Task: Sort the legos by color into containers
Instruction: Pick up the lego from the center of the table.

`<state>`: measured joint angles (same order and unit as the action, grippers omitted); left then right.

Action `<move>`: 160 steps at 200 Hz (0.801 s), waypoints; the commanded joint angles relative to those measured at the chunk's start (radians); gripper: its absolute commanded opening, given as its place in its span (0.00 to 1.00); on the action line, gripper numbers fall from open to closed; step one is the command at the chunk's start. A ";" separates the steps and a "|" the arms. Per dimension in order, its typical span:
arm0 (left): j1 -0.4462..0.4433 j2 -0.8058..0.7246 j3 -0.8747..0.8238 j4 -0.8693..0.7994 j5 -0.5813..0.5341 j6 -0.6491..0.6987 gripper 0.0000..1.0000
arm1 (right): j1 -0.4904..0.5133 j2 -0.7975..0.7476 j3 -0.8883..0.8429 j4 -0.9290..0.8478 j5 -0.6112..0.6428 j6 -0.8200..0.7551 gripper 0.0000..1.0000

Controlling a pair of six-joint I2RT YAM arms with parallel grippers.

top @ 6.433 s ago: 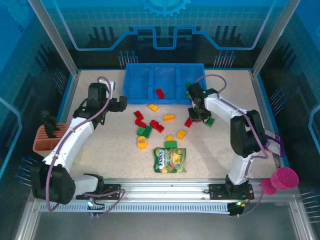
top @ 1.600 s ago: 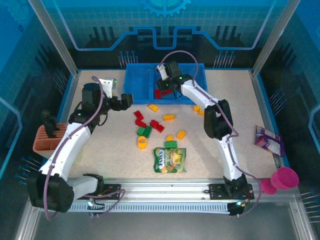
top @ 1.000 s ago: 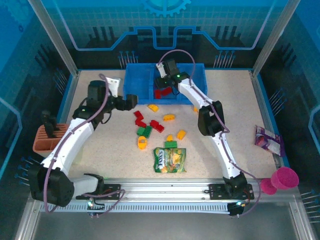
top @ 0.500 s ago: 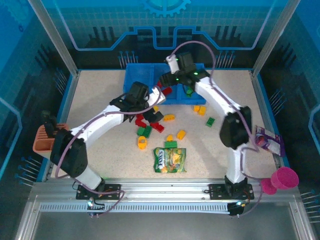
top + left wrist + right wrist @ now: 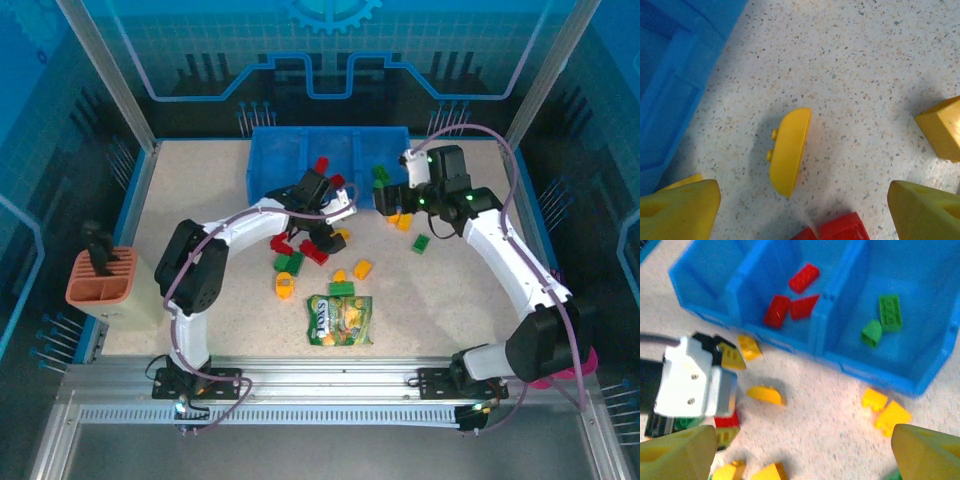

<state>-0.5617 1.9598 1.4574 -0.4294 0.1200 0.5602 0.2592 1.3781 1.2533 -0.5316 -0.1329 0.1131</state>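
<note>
Three compartments make up the blue tray [image 5: 935,365]. Seen from the right wrist, three red legos [image 5: 790,305] lie in the middle one and two green legos [image 5: 882,315] in the right-hand one, while the other pieces sit loose on the speckled table [image 5: 190,190] in front of it. The left gripper [image 5: 802,210] hangs over the table with its yellow fingertips [image 5: 680,210] spread wide and holding nothing. A curved yellow lego [image 5: 788,150] lies on the table just beyond the gap between them, touching neither. Two red legos are cut off by the bottom edge of that view, and another yellow piece [image 5: 940,127] by the right edge. The right gripper [image 5: 800,452] also has its fingers well apart and empty, near the tray's front wall. From above, the left arm's wrist [image 5: 338,200] hides its own fingers and some pieces beneath it. Lettering on the green-yellow candy bag [image 5: 340,320] is too small to read. The pink cup [image 5: 580,368] is mostly hidden behind the right arm's elbow [image 5: 545,335].
</note>
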 commanded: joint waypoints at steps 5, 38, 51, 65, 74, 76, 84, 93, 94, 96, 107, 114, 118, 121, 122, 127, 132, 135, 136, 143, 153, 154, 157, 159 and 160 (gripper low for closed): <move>-0.019 0.058 0.067 -0.037 0.027 0.015 0.87 | -0.039 -0.058 -0.029 -0.027 -0.040 0.012 0.92; -0.024 0.146 0.128 -0.071 0.007 0.011 0.85 | -0.065 -0.040 0.005 -0.029 -0.062 0.006 0.91; -0.024 0.172 0.143 -0.072 -0.003 0.004 0.84 | -0.067 -0.029 0.035 -0.035 -0.059 -0.007 0.91; -0.023 0.198 0.162 -0.085 -0.006 0.001 0.83 | -0.069 -0.020 0.063 -0.036 -0.047 -0.019 0.91; -0.023 0.211 0.177 -0.098 -0.010 -0.004 0.81 | -0.070 -0.015 0.075 -0.033 -0.044 -0.027 0.91; -0.024 0.215 0.180 -0.103 -0.012 -0.004 0.80 | -0.072 -0.014 0.077 -0.033 -0.044 -0.028 0.91; -0.024 0.227 0.194 -0.117 -0.017 -0.008 0.78 | -0.073 -0.011 0.085 -0.030 -0.041 -0.030 0.91; -0.024 0.236 0.206 -0.132 -0.023 -0.009 0.76 | -0.076 -0.007 0.090 -0.027 -0.040 -0.036 0.91; -0.024 0.238 0.206 -0.134 -0.023 -0.009 0.75 | -0.076 -0.007 0.091 -0.027 -0.040 -0.037 0.91; -0.024 0.240 0.209 -0.137 -0.023 -0.009 0.75 | -0.076 -0.005 0.092 -0.027 -0.040 -0.038 0.91; -0.024 0.250 0.220 -0.152 -0.024 -0.009 0.73 | -0.078 -0.001 0.092 -0.024 -0.033 -0.042 0.91; -0.024 0.258 0.227 -0.162 -0.024 -0.013 0.71 | -0.080 0.002 0.089 -0.022 -0.030 -0.041 0.91; -0.024 0.263 0.232 -0.167 -0.023 -0.013 0.69 | -0.081 0.004 0.088 -0.020 -0.030 -0.042 0.91; -0.024 0.266 0.235 -0.172 -0.023 -0.013 0.68 | -0.082 0.006 0.086 -0.020 -0.032 -0.041 0.91; -0.024 0.268 0.236 -0.173 -0.023 -0.013 0.67 | -0.083 0.007 0.085 -0.019 -0.032 -0.043 0.91; -0.024 0.274 0.242 -0.179 -0.021 -0.015 0.65 | -0.084 0.010 0.082 -0.016 -0.036 -0.044 0.91; -0.024 0.280 0.248 -0.185 -0.022 -0.017 0.62 | -0.085 0.012 0.079 -0.013 -0.036 -0.044 0.91; -0.024 0.286 0.252 -0.189 -0.023 -0.017 0.60 | -0.085 0.014 0.077 -0.012 -0.036 -0.043 0.91; -0.024 0.287 0.253 -0.191 -0.023 -0.017 0.60 | -0.085 0.014 0.077 -0.012 -0.036 -0.043 0.91; -0.023 0.296 0.260 -0.200 -0.026 -0.018 0.53 | -0.085 0.018 0.074 -0.009 -0.036 -0.042 0.91; -0.023 0.305 0.272 -0.216 -0.029 -0.022 0.45 | -0.087 0.024 0.072 -0.008 -0.036 -0.043 0.91; -0.024 0.306 0.273 -0.217 -0.028 -0.022 0.44 | -0.087 0.024 0.073 -0.008 -0.036 -0.044 0.91; -0.024 0.307 0.274 -0.220 -0.028 -0.023 0.42 | -0.087 0.026 0.073 -0.008 -0.036 -0.043 0.91; -0.024 0.307 0.274 -0.222 -0.027 -0.023 0.40 | -0.087 0.026 0.073 -0.008 -0.035 -0.043 0.91; -0.024 0.308 0.274 -0.221 -0.027 -0.023 0.39 | -0.087 0.027 0.073 -0.008 -0.035 -0.043 0.91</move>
<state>-0.5785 2.2292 1.6920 -0.5774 0.0948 0.5449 0.1864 1.3926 1.3224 -0.5522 -0.1650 0.0849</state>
